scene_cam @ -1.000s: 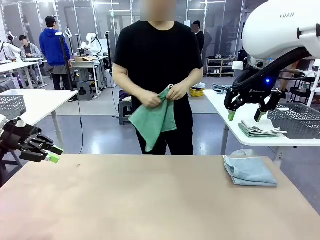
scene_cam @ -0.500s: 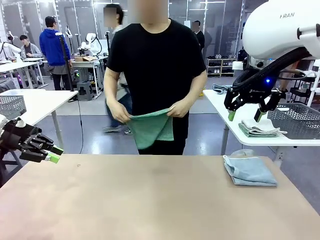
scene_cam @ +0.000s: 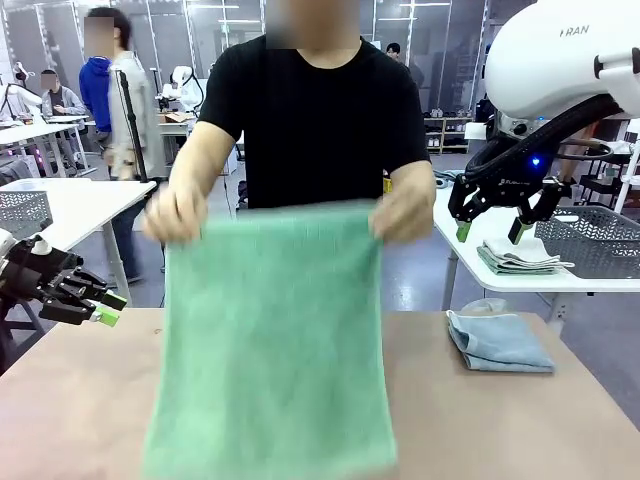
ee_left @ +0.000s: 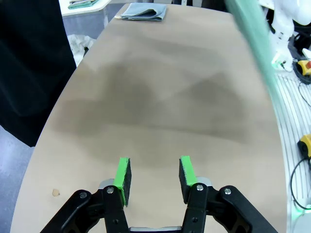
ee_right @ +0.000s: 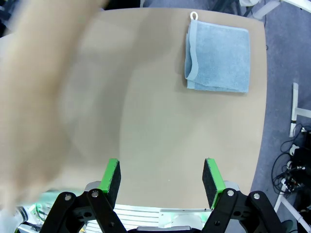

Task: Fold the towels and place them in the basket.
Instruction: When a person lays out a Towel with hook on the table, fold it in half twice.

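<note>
The left robot hand [scene_cam: 108, 308] hovers low beside the tan worktop [scene_cam: 480, 420], parted, empty; the right robot hand [scene_cam: 490, 233] hangs high, wide, empty.

Bright, even overhead light; soft shadows mottle the middle of the tabletop [ee_left: 160, 97]. Motion blur smears the green towel [scene_cam: 270, 340] and the person's hands [scene_cam: 176, 213].

Left hand [scene_cam: 110, 308] low, fingers half-spread, right hand [scene_cam: 490, 232] raised, fingers wide apart

A tan desk [scene_cam: 520, 420] fronts a workshop with glossy grey floor [scene_cam: 415, 265], white tables [scene_cam: 75, 205] at both sides and glass partitions [scene_cam: 190, 30] behind.
</note>
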